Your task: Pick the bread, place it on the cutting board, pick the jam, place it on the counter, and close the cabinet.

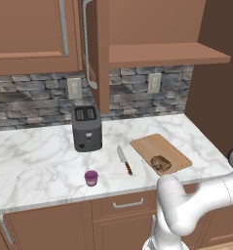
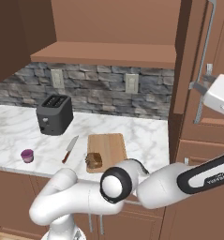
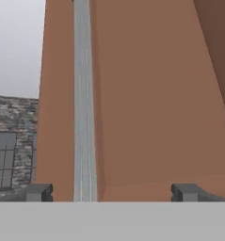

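**A:** What lies on the counter [image 1: 35, 156], going left to right?

**B:** In the left base view, a small purple jam [image 1: 91, 177] jar stands near the front edge, at about 7 o'clock from the middle of the marble. A dark toaster [image 1: 86, 128] stands behind it, at its 12 o'clock. Next comes a knife [image 1: 124, 160] lying flat. Then the cutting board [image 1: 174, 154], just beside the knife, with the brown bread [image 1: 160, 163] resting on its near corner.

**A:** And the cabinet [image 1: 28, 34]?

**B:** It hangs above the counter. One door [image 1: 98, 53] stands open, edge-on, with its silver bar handle [image 1: 85, 44] facing left. Beside it, an open wooden shelf [image 1: 162, 52] shows.

**A:** Where is the claw [image 3: 111, 192]?

**B:** In the right base view, the white hand [image 2: 221, 93] is up at 3 o'clock, at another door's handle [image 2: 205, 61]. In the hand view, the fingertips [image 3: 37, 192] stand well apart, with the handle [image 3: 84, 103] running upright between them, nearer the left tip. They clamp nothing.
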